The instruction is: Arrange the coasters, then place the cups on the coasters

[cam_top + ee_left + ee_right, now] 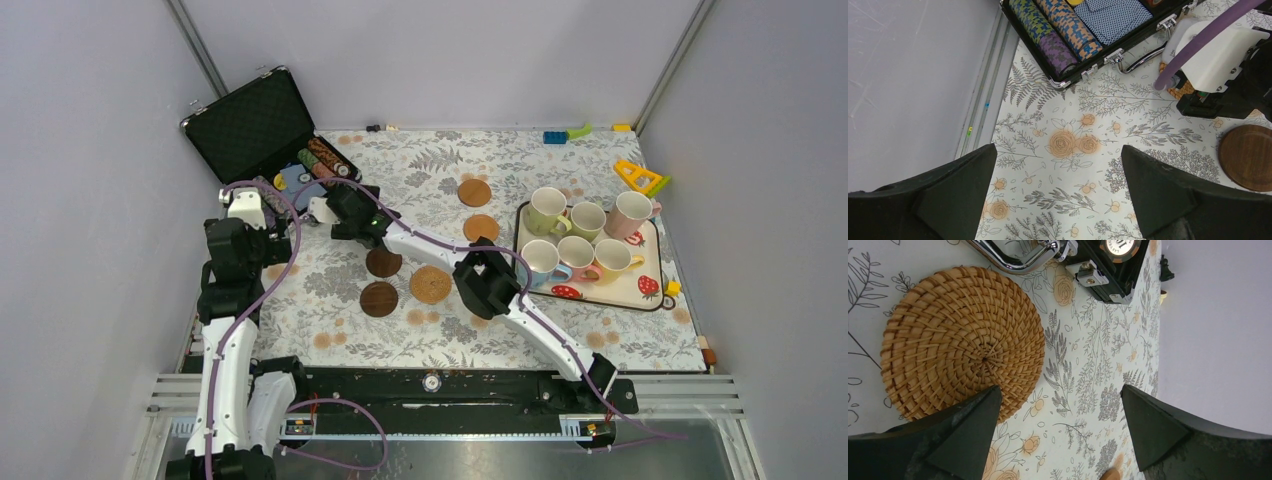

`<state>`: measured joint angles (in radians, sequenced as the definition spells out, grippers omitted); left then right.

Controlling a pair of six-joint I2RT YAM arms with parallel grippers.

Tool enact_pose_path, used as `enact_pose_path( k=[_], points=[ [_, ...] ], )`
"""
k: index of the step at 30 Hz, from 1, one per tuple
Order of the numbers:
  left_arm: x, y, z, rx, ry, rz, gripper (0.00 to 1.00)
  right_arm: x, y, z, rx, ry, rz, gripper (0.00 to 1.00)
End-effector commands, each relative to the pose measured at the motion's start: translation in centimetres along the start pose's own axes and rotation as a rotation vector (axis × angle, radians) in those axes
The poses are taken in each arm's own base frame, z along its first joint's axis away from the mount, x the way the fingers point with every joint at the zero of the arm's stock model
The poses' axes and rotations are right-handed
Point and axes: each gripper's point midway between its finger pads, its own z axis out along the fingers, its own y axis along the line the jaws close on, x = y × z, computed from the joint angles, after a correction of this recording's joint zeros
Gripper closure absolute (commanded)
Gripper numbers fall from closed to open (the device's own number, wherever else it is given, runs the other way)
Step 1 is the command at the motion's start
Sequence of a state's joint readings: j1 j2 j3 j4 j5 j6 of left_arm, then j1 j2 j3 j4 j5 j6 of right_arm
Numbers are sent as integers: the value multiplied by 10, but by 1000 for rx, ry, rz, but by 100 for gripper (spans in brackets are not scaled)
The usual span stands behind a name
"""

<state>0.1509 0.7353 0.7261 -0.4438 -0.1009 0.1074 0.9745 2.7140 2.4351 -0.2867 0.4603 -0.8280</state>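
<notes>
Coasters [431, 285] loose, unarranged | cups [577, 252] all on tray [612, 292] | your right gripper [1060, 396] gapes over woven coaster [963, 340] | left gripper [1058, 155] wide, empty

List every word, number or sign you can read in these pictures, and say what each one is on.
"10", cut off by the top edge of the right wrist view: on the round cream poker chip lying in the black hard case.
Small lettering round that chip's rim: too small and blurred to read.
Nothing else in any of the three views carries readable text.
</notes>
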Motion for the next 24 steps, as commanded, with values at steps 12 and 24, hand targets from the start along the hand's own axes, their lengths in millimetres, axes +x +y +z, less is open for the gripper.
enact_pose_path(
  k=[12,24],
  points=[
    [-18,10,-1,-46,-71,-12,1,108,-14,-16,-106,251,-52,2],
    [-23,6,-9,-19,-96,-16,1,195,18,-80,-264,389,-44,1]
  ],
)
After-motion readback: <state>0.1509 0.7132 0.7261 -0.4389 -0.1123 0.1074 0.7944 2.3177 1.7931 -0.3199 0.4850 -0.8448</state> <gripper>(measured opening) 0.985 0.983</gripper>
